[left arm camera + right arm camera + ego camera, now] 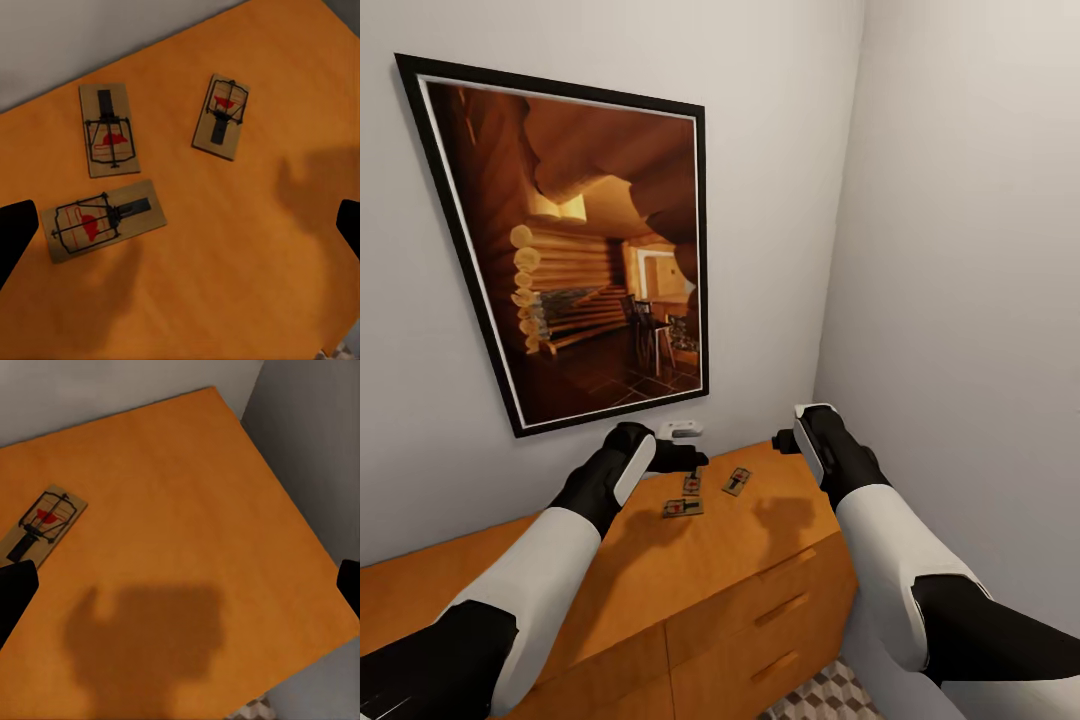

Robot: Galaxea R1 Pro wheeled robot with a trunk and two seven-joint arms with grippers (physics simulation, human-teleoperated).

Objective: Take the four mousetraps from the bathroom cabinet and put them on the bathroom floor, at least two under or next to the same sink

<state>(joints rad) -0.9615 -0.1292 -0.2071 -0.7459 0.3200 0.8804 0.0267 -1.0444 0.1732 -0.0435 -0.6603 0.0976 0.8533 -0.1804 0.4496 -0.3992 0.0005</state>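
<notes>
— Pincers first: left gripper (180,225) is hovering over the cabinet (690,570) w/ fingers spread wide (dark tips sitting at opposite edges of its wrist view), nothing between them. Right gripper (180,585) is likewise apart and empty, hanging over the bare end of the top near the corner wall.

— Why are both hanging up there?

— Prob. lining up a top-down grab. Traps are lying flat on the top, so coming straight down is the sensible approach, I reckon.

— Going big to small, what's around?

— Framed picture (575,250) of a log cabin interior is taking up most of the wall. Below it, the cabinet is stretching along that wall, drawer fronts facing the robot. A sliver of the bathroom floor (830,695) is peeking out at the cabinet's foot.

— And the mousetraps?

— Three are showing on top: one (105,225) nearest the left gripper, one (109,129) just behind it, and one (221,116) apart toward the right arm (same one the right wrist cam is catching at its edge). A fourth I can't make out. None is on the floor yet, so the task is looking barely begun.
</notes>
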